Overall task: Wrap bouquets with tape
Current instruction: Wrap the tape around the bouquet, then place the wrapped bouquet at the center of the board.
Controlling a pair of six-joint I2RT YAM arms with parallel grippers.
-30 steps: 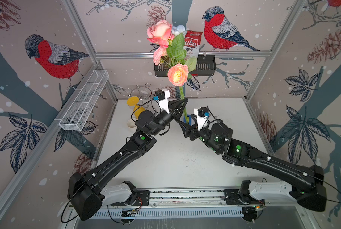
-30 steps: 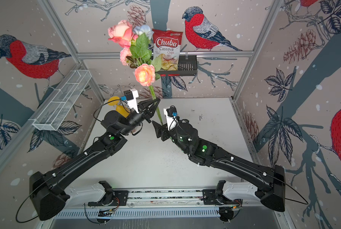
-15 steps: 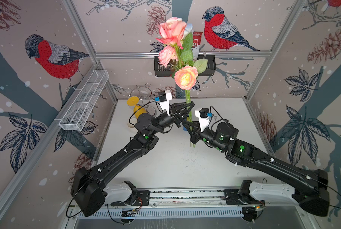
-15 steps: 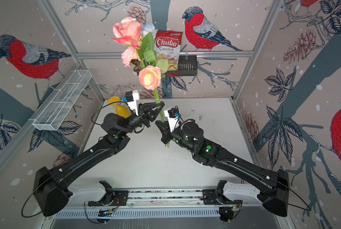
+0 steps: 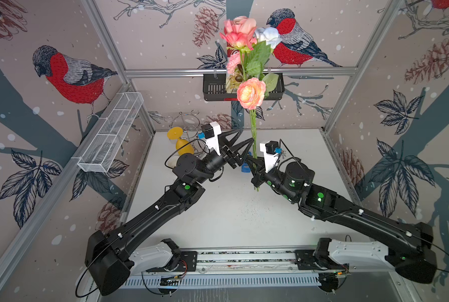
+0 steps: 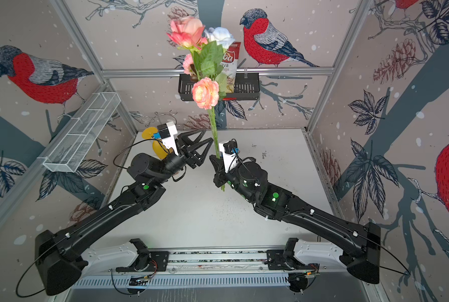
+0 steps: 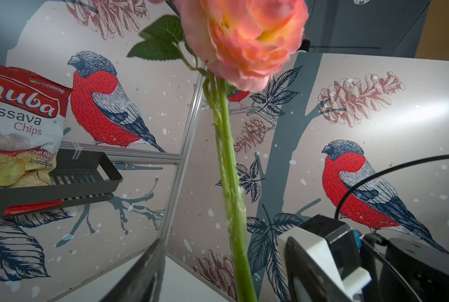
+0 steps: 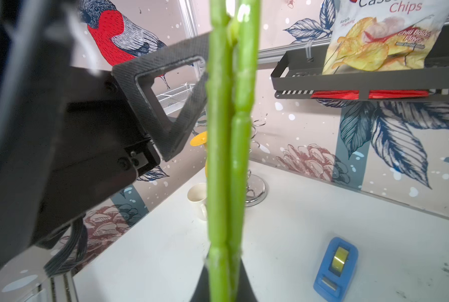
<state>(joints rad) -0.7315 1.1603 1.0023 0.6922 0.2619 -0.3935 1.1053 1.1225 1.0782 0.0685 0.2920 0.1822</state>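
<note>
Bullfinch-and-pinecone wallpaper walls [image 5: 166,39] enclose a white tabletop [image 5: 231,214] framed by aluminium rails [image 5: 166,72].

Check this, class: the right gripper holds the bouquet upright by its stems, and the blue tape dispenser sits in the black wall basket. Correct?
No. The blue tape dispenser lies on the white table, not in the black wall basket, as the right wrist view shows. The right gripper does hold the bouquet upright by its stems.
</note>
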